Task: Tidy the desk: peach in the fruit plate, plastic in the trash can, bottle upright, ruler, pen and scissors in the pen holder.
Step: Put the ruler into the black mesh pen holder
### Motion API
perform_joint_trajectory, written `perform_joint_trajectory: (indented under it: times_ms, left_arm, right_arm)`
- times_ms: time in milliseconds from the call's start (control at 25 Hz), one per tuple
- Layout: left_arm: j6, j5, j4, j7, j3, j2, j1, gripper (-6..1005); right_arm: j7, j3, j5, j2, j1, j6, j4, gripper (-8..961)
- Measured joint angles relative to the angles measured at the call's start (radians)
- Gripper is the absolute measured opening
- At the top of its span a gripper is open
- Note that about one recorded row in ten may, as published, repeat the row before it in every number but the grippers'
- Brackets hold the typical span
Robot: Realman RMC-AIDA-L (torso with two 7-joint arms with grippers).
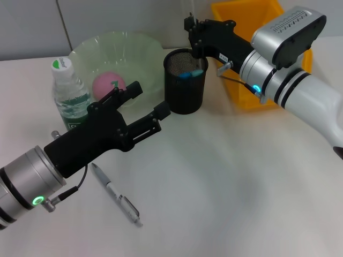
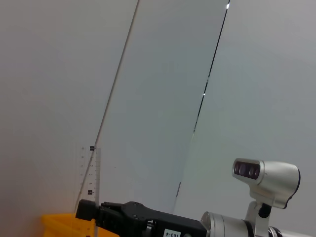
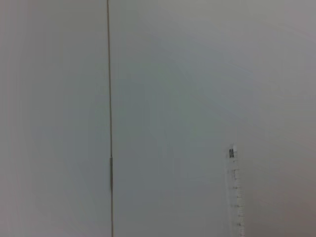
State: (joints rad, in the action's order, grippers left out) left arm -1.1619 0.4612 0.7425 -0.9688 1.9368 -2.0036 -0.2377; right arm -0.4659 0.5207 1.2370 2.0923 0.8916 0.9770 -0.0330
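Observation:
My right gripper point(image 1: 192, 36) hangs over the black mesh pen holder point(image 1: 185, 80), shut on a clear ruler point(image 2: 94, 168) that stands upright out of it and also shows as the ruler point(image 3: 234, 192) in its own wrist view. Something blue point(image 1: 191, 74) lies inside the holder; I cannot tell if it is the scissors. A silver pen point(image 1: 115, 195) lies on the table below my left arm. My left gripper point(image 1: 147, 101) is open and empty, just left of the holder. The pink peach point(image 1: 109, 83) sits in the green fruit plate point(image 1: 144, 51). The bottle point(image 1: 68, 96) stands upright. The plastic is out of view.
The yellow trash can point(image 1: 241, 91) stands at the back right, behind my right arm, and appears as the trash can point(image 2: 59, 224) in the left wrist view. The plate and bottle stand close behind my left arm. White table spreads out in front.

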Motion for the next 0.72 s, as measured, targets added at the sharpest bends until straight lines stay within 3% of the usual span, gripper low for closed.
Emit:
perform_joint_trajectory:
  times_ms: [720]
  left_arm:
    - [-0.006,0.001,-0.002,0.006,-0.002,0.003,0.001,855]
  right_arm:
    - [0.003,0.009,0.007,0.0,0.017,-0.054,0.002,-2]
